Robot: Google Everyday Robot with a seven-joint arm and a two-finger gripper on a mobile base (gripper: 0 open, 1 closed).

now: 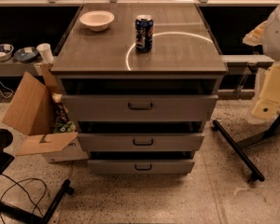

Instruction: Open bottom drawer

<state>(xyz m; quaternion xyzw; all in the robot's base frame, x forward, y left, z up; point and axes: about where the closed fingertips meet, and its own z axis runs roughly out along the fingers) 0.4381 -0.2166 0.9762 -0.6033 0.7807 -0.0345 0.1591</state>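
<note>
A grey metal cabinet [140, 55] with three drawers stands in the middle of the view. The bottom drawer [112, 166] has the shortest, narrowest front and a small black centre handle [143, 167]. Its front sits in line with the cabinet, with a dark gap above it. The mid-height drawer [107, 142] and the tallest top drawer [98, 108] are above it. My white and cream arm with the gripper [270, 94] is at the right edge, well right of the drawers and touching none of them.
A white bowl [97, 20] and a blue soda can [143, 33] stand on the cabinet top. An open cardboard box [35, 111] sits at the left on the floor. Black stand legs [238, 148] lie at the right. Cables [18, 195] lie at lower left.
</note>
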